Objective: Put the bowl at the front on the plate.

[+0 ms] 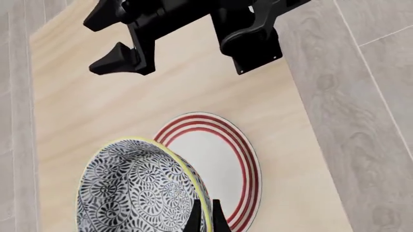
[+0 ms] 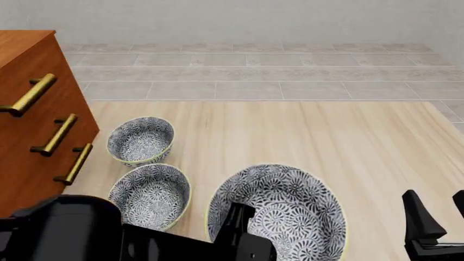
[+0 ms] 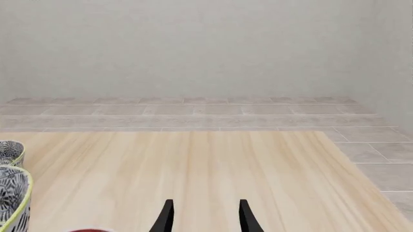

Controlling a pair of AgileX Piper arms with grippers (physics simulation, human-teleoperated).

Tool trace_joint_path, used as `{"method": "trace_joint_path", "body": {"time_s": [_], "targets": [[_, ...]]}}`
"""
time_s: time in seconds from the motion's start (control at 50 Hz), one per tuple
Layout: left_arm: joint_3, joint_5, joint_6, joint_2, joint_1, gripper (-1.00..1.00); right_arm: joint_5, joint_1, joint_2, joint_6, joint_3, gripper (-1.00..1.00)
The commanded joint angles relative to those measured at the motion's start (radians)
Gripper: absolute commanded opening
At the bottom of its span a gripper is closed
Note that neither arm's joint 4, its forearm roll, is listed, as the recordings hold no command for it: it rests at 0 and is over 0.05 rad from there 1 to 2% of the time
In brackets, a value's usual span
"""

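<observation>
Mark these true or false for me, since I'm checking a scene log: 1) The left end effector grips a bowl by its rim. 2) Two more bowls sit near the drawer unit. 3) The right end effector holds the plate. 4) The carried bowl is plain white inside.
1) True: the left end effector pinches the rim of the bowl, above the plate.
2) True: the far bowl and the near bowl sit beside the drawer unit.
3) False: the right end effector is open and holds nothing.
4) False: it has a blue-and-white floral pattern.
</observation>
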Motion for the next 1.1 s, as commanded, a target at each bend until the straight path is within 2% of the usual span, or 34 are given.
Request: {"method": "trace_joint_path", "body": {"time_s": [0.02,1.1], "targets": [[0.019,-0.050,-0.021,0.030,-0.018,-1.00,0.005,-0.005,-0.008,0.005,0.000,1.00],[0.128,-0.279,-0.108,0.201,0.041,-1.00,0.016,-0.008,-0.030,0.013,-0.001,1.00]]}}
